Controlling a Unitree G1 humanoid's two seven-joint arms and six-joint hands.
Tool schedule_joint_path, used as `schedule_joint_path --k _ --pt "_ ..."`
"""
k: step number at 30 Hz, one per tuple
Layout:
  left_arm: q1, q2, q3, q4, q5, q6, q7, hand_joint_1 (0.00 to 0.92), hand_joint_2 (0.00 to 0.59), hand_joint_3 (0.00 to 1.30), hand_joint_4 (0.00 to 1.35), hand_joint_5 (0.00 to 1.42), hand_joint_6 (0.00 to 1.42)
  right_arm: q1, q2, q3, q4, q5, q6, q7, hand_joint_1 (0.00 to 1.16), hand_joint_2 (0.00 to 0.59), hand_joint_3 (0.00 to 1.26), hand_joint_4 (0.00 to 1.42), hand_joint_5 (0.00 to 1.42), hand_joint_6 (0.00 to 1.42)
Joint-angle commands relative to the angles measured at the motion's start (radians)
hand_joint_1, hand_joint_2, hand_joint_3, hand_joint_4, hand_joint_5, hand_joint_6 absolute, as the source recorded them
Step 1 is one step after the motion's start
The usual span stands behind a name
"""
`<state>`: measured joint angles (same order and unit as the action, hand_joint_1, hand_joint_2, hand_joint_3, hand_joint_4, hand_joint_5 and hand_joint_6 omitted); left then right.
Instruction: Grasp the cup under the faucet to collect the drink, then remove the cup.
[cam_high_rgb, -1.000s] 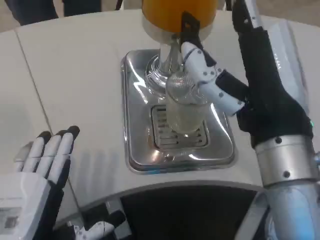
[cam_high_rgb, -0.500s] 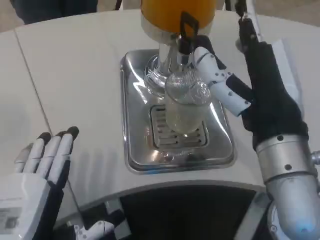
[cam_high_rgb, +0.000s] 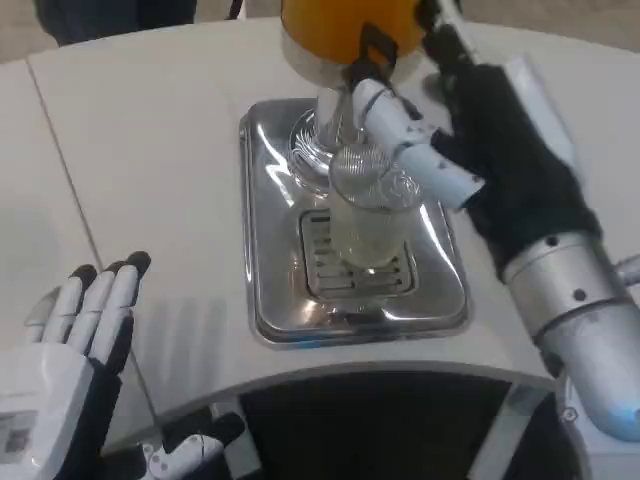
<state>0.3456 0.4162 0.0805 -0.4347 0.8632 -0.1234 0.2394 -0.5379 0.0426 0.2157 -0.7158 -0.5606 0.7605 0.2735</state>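
Note:
A clear plastic cup (cam_high_rgb: 366, 218) stands upright on the grate of the silver drip tray (cam_high_rgb: 268, 240), right below the faucet (cam_high_rgb: 366, 52) of the orange drink dispenser (cam_high_rgb: 340, 22). A little pale liquid seems to lie in it. My right hand (cam_high_rgb: 440, 150) reaches in from the right, its white fingers (cam_high_rgb: 400, 125) stretched along the cup's rim, their tips up by the black tap lever. I cannot see any finger wrapped around the cup. My left hand (cam_high_rgb: 75, 350) lies at the lower left, fingers straight and apart, holding nothing.
The white table (cam_high_rgb: 150, 150) curves along the near edge, with a dark gap below it. The dispenser's glass base (cam_high_rgb: 318, 140) stands at the back of the tray. A table seam (cam_high_rgb: 70, 170) runs diagonally on the left.
My right forearm has swung left and its fingers have stayed near the tap lever. The cup has stayed put. My left hand has stayed at the same height.

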Motion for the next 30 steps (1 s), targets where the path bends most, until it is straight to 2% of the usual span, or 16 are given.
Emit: schedule_joint_path --k 1,5,10,13,17,21,24,28,30 --pt "0.006 -0.001 0.002 0.018 -0.011 -0.009 -0.003 0.208 0.101 0.0 0.0 0.0 0.06 -0.002 -0.057 0.021 -0.01 0.014 0.007 0.038 0.4 0.456 0.0 0.0 0.0 0.04" --pt "0.001 -0.003 -0.002 0.021 -0.012 -0.008 -0.005 0.209 0.101 0.0 0.0 0.01 0.06 -0.017 -0.084 -0.03 -0.001 0.062 0.016 0.05 0.39 0.455 0.0 0.0 0.0 0.06" --pt "-0.002 -0.006 -0.001 0.024 -0.015 -0.006 -0.003 0.209 0.101 0.0 0.0 0.01 0.06 -0.008 -0.109 -0.039 0.004 0.094 0.014 0.048 0.39 0.45 0.0 0.0 0.0 0.06" --pt "-0.003 -0.007 -0.002 0.026 -0.018 -0.008 -0.001 0.209 0.102 0.0 0.0 0.01 0.06 -0.041 -0.15 -0.03 0.025 0.107 0.009 0.075 0.38 0.447 0.0 0.0 0.0 0.05" --pt "-0.007 -0.009 -0.005 0.028 -0.019 -0.006 -0.002 0.21 0.102 0.0 0.0 0.01 0.07 -0.088 -0.198 -0.014 0.046 0.118 0.032 0.111 0.38 0.445 0.0 0.0 0.0 0.05" --pt "-0.009 -0.009 -0.004 0.033 -0.025 -0.007 0.002 0.21 0.102 0.0 0.0 0.01 0.07 -0.119 -0.226 -0.005 0.053 0.14 0.071 0.136 0.34 0.447 0.01 0.0 0.0 0.05" --pt "-0.013 -0.007 -0.003 0.042 -0.03 -0.011 0.006 0.21 0.102 0.0 0.0 0.02 0.07 -0.141 -0.264 0.024 0.046 0.128 0.076 0.15 0.31 0.437 0.01 0.0 0.0 0.05" --pt "-0.018 -0.006 -0.004 0.054 -0.038 -0.019 0.008 0.21 0.102 0.0 0.0 0.02 0.07 -0.144 -0.271 0.055 0.028 0.126 0.108 0.155 0.31 0.438 0.01 0.0 0.0 0.05" --pt "-0.02 -0.006 -0.004 0.06 -0.041 -0.022 0.01 0.21 0.102 0.0 0.0 0.02 0.07 -0.166 -0.308 0.099 0.019 0.098 0.116 0.176 0.31 0.438 0.02 0.0 0.0 0.05"
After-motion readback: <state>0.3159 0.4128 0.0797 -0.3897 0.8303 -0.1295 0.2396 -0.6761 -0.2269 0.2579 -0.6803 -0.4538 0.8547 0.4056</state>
